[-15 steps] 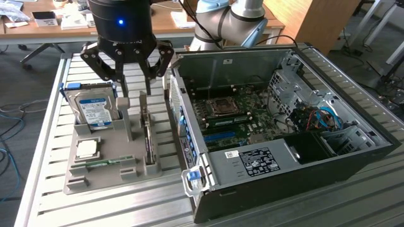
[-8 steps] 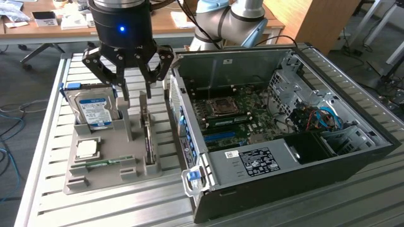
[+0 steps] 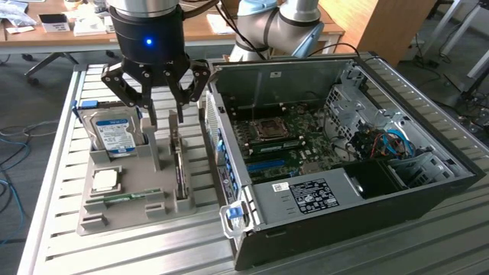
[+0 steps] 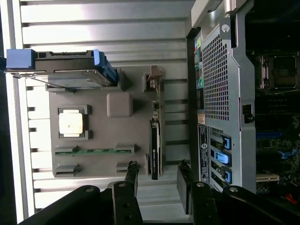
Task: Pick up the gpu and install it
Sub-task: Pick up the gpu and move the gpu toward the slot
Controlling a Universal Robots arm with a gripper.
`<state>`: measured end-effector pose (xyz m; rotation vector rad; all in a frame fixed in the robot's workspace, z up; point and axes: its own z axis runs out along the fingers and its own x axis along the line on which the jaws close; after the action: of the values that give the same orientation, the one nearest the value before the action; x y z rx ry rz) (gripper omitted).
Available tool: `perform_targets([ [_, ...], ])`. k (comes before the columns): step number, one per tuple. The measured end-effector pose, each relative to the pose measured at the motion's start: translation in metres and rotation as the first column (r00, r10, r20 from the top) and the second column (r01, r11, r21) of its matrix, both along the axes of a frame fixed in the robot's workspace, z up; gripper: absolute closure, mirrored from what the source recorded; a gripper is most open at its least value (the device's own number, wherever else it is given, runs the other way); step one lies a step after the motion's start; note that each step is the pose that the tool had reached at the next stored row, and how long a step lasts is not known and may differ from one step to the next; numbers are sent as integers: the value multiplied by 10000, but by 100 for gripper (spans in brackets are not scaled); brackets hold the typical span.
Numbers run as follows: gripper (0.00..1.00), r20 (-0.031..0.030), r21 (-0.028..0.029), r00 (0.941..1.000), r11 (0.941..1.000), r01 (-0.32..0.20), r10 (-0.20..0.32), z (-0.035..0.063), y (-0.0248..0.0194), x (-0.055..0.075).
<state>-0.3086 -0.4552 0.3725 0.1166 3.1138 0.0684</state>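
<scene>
The gpu (image 3: 177, 166) stands on its edge in a slot of the grey holder (image 3: 134, 215), next to the open computer case (image 3: 344, 149). In the wrist view the gpu (image 4: 154, 140) appears edge-on as a thin dark strip, its silver bracket (image 4: 154, 77) at the end farthest from the fingers. My gripper (image 3: 166, 114) hangs open just above the card's top end, one finger on either side of its line and not touching it. The wrist view has the gripper (image 4: 158, 183) with both dark fingers (image 4: 131, 180) spread apart, the card's near end between them.
The holder also carries a silver hard drive with a blue label (image 3: 114, 134), a CPU (image 3: 105, 179) and a narrow green memory stick (image 3: 122, 197). The case lies open with its motherboard (image 3: 283, 137) exposed. Its wall stands close beside the gpu. All rests on a slatted metal table (image 3: 153, 252).
</scene>
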Motion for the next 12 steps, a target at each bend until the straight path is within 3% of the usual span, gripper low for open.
perform_targets([
  [12,53,1,1,10000,10000,-1,1,-33,0,0],
])
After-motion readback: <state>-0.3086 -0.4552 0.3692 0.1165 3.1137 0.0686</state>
